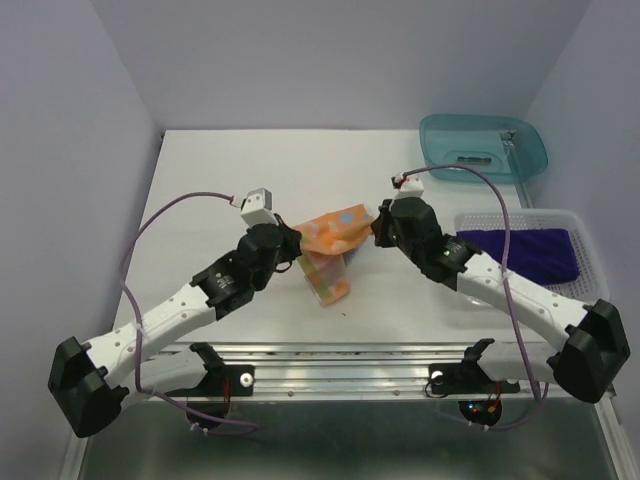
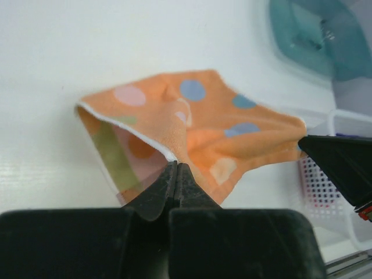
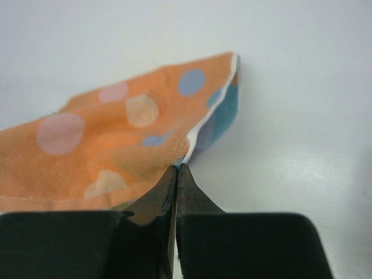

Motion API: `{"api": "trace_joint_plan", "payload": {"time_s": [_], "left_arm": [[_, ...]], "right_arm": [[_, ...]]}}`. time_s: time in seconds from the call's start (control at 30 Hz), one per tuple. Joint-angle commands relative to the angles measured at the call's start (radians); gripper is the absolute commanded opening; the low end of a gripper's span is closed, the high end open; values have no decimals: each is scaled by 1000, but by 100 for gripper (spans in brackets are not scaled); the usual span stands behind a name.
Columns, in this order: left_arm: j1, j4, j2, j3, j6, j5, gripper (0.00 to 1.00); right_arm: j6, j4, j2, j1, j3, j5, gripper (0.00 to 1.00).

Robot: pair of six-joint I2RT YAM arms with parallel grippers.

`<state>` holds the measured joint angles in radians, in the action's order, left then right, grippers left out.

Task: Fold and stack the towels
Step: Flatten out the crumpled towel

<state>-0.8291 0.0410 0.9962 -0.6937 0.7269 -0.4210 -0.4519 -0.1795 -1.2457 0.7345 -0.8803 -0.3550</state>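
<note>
Left hand (image 2: 176, 167) and right hand (image 3: 176, 168) clamp orange towel (image 1: 335, 228); purple towel (image 1: 530, 250) lies in basket (image 1: 592, 262) nearby

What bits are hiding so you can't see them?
Top view: the right arm covers the near edge of the purple towel.
Left wrist view: the teal tub is blurred and cut off by the top edge.
Right wrist view: the orange towel runs off the left edge.

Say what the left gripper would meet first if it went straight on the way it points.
The orange dotted towel that the left gripper itself pinches. Past the cloth, its wrist view shows table, the teal tub and the basket; the right gripper stands off to one side, though depth is unclear.
</note>
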Motion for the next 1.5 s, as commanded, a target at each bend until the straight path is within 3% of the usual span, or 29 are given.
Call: {"api": "trace_joint_plan", "payload": {"time_s": [0.0, 0.27, 0.4, 0.87, 0.97, 1.27, 1.47], "left_arm": [[5, -75, -56, -151, -112, -94, 0], [4, -72, -87, -453, -265, -91, 0], [4, -61, -123, -530, -290, -58, 0], [5, -43, -246, -655, -290, 344, 0], [4, -43, -260, -656, -271, 404, 0], [4, -43, -280, -609, -239, 404, 0], [4, -49, -266, -528, -256, 226, 0]], "right_arm": [[88, 67, 77, 9, -127, 14, 1], [202, 45, 117, 11, -420, 148, 1], [225, 15, 135, 9, -528, 198, 1], [147, -121, 175, 9, -827, 579, 1], [122, -123, 198, 9, -824, 614, 1], [87, -92, 259, 9, -700, 599, 1], [131, -45, 269, 9, -574, 407, 1]]}}
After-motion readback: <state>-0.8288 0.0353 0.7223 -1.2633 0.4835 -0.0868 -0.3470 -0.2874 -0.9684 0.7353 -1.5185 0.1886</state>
